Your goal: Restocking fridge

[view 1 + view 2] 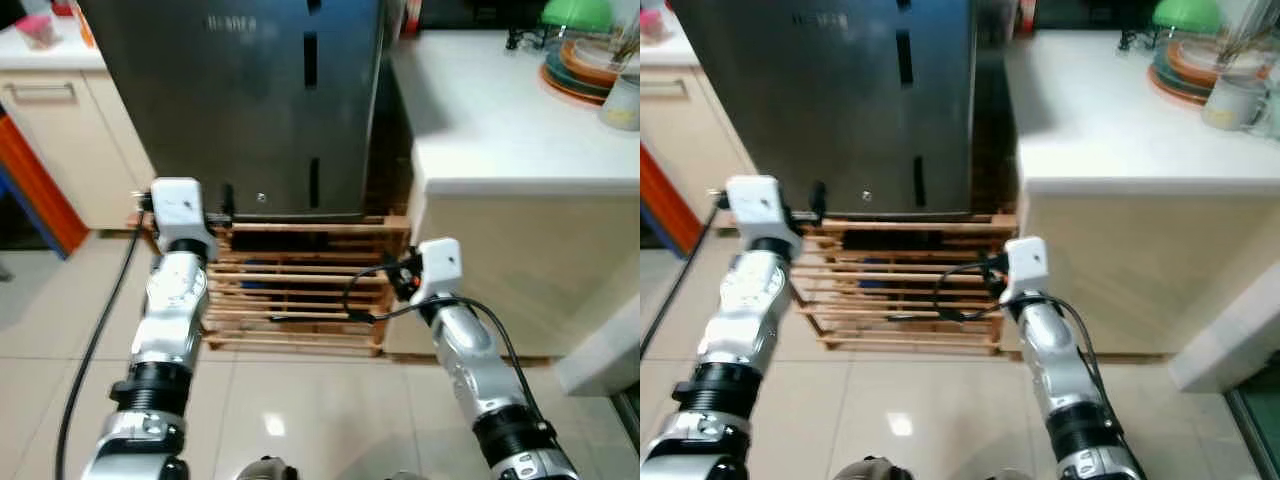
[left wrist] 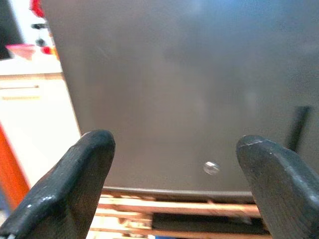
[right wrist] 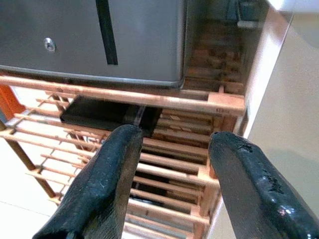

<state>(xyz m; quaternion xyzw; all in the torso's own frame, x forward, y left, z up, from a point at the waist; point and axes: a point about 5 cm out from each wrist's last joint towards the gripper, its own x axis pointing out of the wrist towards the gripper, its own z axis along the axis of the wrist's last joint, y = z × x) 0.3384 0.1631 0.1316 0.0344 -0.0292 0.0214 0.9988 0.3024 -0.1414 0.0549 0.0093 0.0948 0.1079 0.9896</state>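
A dark grey fridge (image 1: pixel 240 100) stands with its door shut on a wooden slatted rack (image 1: pixel 300 290). Black slot handles (image 1: pixel 310 60) run down the door, and a small round lock (image 2: pixel 211 168) sits near its lower edge. My left gripper (image 2: pixel 174 149) is held up at the fridge's lower left corner, open, with nothing between its fingers. My right gripper (image 3: pixel 174 139) is lower, in front of the rack's right end, also open and holding nothing. A flat black box (image 3: pixel 107 114) lies on the rack's top shelf under the fridge.
A white counter (image 1: pixel 500 120) stands close on the right, with stacked plates (image 1: pixel 585 65) and a green lid (image 1: pixel 575 12) at its back. A cream cabinet (image 1: pixel 60 130) and an orange panel (image 1: pixel 35 180) are on the left. Light floor tiles (image 1: pixel 300 410) lie below.
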